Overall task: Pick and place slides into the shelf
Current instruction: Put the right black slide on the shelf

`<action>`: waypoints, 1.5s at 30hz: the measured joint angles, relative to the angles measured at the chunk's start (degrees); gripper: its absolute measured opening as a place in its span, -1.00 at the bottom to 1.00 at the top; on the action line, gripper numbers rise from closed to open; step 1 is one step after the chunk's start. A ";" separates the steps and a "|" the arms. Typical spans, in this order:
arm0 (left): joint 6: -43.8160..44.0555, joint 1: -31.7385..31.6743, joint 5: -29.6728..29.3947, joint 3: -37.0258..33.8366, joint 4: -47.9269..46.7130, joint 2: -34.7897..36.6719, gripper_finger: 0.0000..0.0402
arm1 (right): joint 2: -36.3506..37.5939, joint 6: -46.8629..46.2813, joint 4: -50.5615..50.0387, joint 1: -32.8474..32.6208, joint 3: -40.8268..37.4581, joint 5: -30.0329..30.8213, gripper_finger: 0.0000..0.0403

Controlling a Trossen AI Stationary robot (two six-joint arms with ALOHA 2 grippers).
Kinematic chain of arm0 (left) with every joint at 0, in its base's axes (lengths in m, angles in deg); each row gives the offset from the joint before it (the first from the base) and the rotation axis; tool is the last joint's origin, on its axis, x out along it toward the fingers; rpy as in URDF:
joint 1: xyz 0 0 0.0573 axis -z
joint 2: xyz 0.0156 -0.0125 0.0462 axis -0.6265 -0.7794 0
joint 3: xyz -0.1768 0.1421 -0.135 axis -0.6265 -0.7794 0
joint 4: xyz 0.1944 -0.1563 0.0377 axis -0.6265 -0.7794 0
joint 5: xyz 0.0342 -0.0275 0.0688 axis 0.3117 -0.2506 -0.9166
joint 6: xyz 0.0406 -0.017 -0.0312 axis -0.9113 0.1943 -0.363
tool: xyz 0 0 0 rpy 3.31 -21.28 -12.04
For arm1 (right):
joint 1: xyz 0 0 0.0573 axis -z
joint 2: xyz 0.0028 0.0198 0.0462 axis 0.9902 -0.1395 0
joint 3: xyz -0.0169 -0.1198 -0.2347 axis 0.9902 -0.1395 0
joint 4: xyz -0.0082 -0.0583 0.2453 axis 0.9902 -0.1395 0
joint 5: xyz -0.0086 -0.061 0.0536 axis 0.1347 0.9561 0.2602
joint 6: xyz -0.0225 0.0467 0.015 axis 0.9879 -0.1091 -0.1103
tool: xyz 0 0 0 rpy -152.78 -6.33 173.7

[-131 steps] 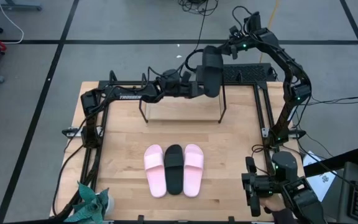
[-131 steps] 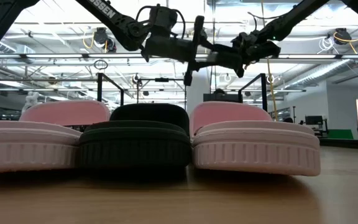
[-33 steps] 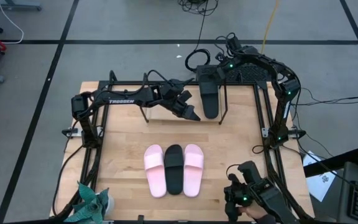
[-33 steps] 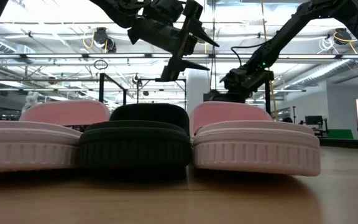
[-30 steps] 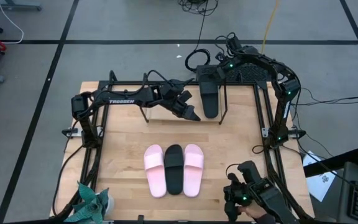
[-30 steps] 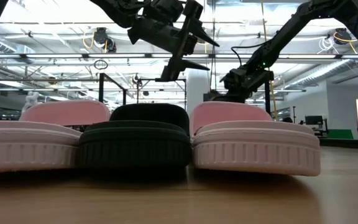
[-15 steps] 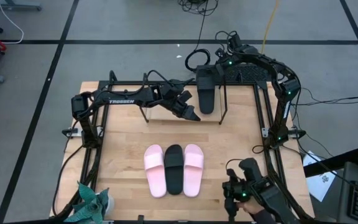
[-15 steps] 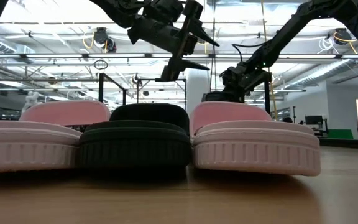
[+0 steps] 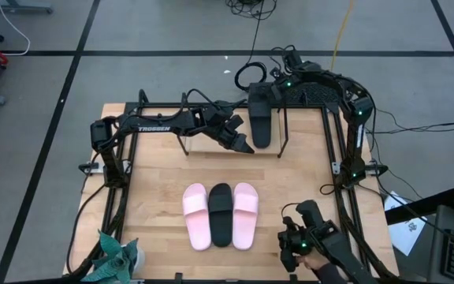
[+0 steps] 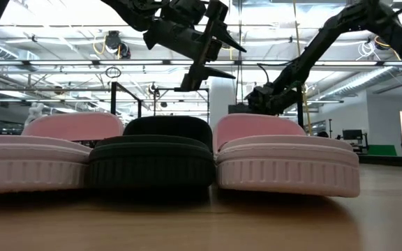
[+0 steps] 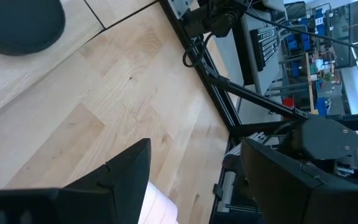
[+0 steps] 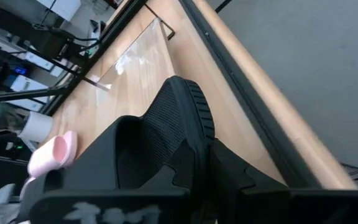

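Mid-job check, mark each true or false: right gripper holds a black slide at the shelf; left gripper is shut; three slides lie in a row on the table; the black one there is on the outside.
1. The right gripper holds a black slide at the shelf. True.
2. The left gripper is shut. False: open, empty.
3. Three slides lie in a row. True.
4. The black one is outermost. False: it lies between the pink slides.

Pale wood-plank table [image 9: 156,170], matt ribbed-foam slides [image 10: 152,167], thin blk metal-rod shelf [image 9: 231,150], textured blk slide [image 12: 166,130]
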 joint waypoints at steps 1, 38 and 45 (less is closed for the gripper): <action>0.01 0.00 0.00 0.00 0.01 0.00 0.24 | -0.34 0.02 -0.13 0.00 0.00 -0.02 -0.93; -0.15 0.02 -1.40 0.00 0.44 0.00 0.24 | -0.69 6.57 -9.17 0.52 0.07 10.75 -0.93; -0.13 0.02 -1.40 0.00 0.44 0.00 0.24 | -0.69 8.72 -12.08 0.46 0.07 12.46 -0.93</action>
